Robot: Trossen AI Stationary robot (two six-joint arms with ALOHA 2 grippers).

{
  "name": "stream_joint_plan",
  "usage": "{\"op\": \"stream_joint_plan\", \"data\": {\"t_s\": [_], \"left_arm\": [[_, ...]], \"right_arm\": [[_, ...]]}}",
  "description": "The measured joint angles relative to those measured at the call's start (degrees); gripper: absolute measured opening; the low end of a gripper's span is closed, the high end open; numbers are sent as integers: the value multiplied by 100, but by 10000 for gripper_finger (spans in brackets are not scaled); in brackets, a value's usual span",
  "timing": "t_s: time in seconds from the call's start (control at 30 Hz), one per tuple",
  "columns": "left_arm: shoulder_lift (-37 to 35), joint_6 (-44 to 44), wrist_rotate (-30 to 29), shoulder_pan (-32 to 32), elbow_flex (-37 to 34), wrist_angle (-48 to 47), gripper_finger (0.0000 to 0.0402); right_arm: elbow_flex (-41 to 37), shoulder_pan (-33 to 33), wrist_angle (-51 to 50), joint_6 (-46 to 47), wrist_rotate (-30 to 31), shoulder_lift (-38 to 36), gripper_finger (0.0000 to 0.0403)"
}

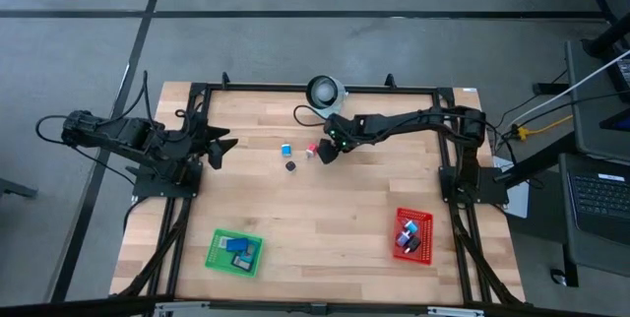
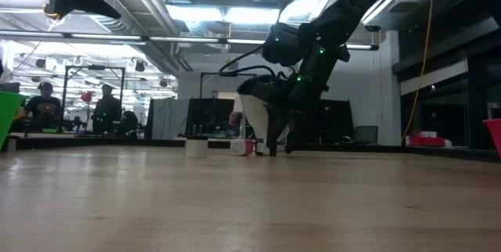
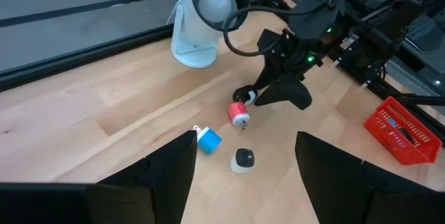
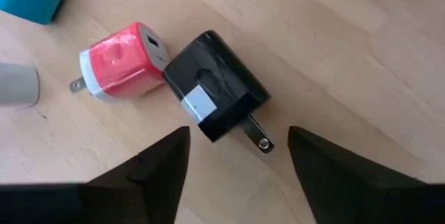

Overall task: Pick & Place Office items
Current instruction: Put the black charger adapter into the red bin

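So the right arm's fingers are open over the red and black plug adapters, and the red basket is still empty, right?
Not quite. The red basket already holds several items, as the high view shows. The rest stands: the right gripper has its fingers open over the black adapter, which touches the red adapter.

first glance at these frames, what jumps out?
The right gripper, jaws open, hangs low over a black plug-in charger block that touches a red and white one near the middle of the wooden table. Behind them at the far edge stands a round white ring-shaped object. The left gripper waits at the left side, jaws open.
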Motion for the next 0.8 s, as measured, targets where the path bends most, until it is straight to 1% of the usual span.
{"op": "stream_joint_plan", "data": {"t_s": [0.07, 0.17, 0.4, 0.43, 0.5, 0.63, 0.8], "left_arm": [[2, -2, -21, 0, 0, 0, 239], [2, -26, -38, -1, 0, 2, 239], [2, -42, -49, 0, 0, 4, 239], [2, -44, -49, -1, 0, 4, 239], [2, -43, -51, -2, 0, 7, 239], [2, -46, -51, -1, 0, 9, 239], [2, -83, -51, -1, 0, 11, 239]], "right_arm": [[0, 0, 8, 30, 2, 0, 225], [0, 0, 12, -21, 22, 0, 181], [0, 0, 28, -64, 20, 0, 38], [0, 0, 35, -66, 13, 0, 22], [0, 0, 47, -65, 4, 0, 14], [0, 0, 45, -62, -111, 0, 27], [0, 95, 38, 67, -148, -23, 18]]}}
